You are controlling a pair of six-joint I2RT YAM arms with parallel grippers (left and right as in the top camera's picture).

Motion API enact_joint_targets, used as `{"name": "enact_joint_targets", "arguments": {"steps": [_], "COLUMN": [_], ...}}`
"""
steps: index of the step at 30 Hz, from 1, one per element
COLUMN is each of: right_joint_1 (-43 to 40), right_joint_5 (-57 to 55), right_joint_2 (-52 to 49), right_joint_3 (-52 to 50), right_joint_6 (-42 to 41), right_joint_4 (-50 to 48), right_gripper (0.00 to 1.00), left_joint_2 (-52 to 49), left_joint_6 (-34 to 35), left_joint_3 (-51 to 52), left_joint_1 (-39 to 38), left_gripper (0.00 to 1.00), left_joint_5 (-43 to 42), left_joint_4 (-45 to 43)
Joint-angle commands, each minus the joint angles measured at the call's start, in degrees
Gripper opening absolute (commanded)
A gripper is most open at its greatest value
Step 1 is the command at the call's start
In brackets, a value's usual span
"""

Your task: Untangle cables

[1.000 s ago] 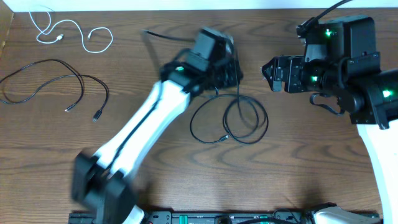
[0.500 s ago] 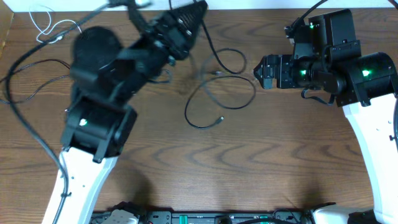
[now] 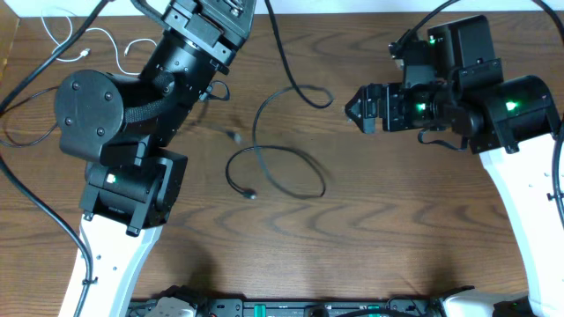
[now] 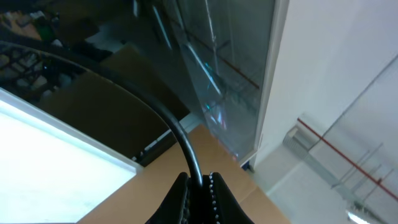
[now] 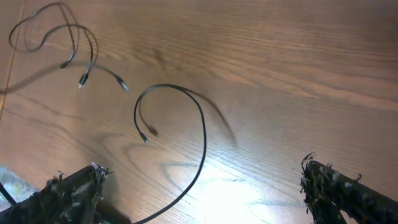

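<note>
My left gripper [image 4: 200, 186] is shut on a thin black cable [image 4: 163, 118] and is raised high, near the table's far edge in the overhead view [image 3: 231, 11]. That cable [image 3: 291, 88] hangs down from it and lies in a loose loop [image 3: 273, 172] at mid-table, with one plug end [image 3: 251, 195] on the wood. My right gripper [image 3: 352, 107] is open and empty, just right of the loop; the loop [image 5: 202, 134] lies between its fingers [image 5: 202, 165] on the table below. A white cable [image 3: 88, 42] lies at the far left. The second black cable [image 5: 74, 37] lies further left, mostly hidden by my left arm in the overhead view.
My left arm [image 3: 132, 141] covers much of the left half of the wooden table [image 3: 405, 229]. Thick black robot cables [image 3: 35, 207] trail over the left side. A black rail [image 3: 308, 308] runs along the front edge.
My left arm rose and swung left with the black cable. The cable's loop was dragged left and opened out across the table. My right gripper moved a little left.
</note>
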State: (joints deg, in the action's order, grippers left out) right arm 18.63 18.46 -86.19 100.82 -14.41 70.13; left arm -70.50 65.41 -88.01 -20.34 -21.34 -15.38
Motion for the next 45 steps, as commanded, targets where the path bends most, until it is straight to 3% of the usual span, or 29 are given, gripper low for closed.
{"name": "enact_joint_targets", "arguments": {"steps": [1,3,8,14,34,37,41,45], "right_joint_1": [2.16,3.26,3.32,3.32,7.78,7.78,7.78,7.76], "right_joint_5": [4.63,8.85,10.34,16.28,23.50,23.50,23.45,20.83], "right_joint_2": [-0.74,-0.83,0.15,4.35,7.10,7.06,6.97,6.97], "right_joint_3": [0.20,0.20,0.22,0.22,0.22,0.22,0.22,0.22], "right_joint_6": [7.50,15.89,16.81,27.61,27.54,27.52,27.54,27.52], "right_joint_4": [-0.07,0.17,-1.88,-3.13,-19.21,-19.28,-17.92,-16.68], "right_gripper": [0.99,0.99,0.99,0.99,0.98,0.89,0.66,0.50], "left_joint_2": [0.52,0.52,0.52,0.52,0.52,0.52,0.52,0.52], "left_joint_6": [1.33,1.33,1.33,1.31,1.36,1.33,1.33,1.31], "left_joint_3": [-0.85,-0.85,-0.85,-0.85,-0.85,-0.85,-0.85,-0.85], "left_joint_1": [0.17,0.17,0.17,0.17,-3.08,-4.57,-5.03,-5.03], "left_gripper": [0.07,0.07,0.07,0.08,0.07,0.07,0.08,0.07], "left_joint_5": [2.95,4.48,7.21,10.27,10.23,10.25,10.32,10.49], "left_joint_4": [-0.59,-0.57,-0.15,1.64,8.07,8.04,8.04,8.04]}}
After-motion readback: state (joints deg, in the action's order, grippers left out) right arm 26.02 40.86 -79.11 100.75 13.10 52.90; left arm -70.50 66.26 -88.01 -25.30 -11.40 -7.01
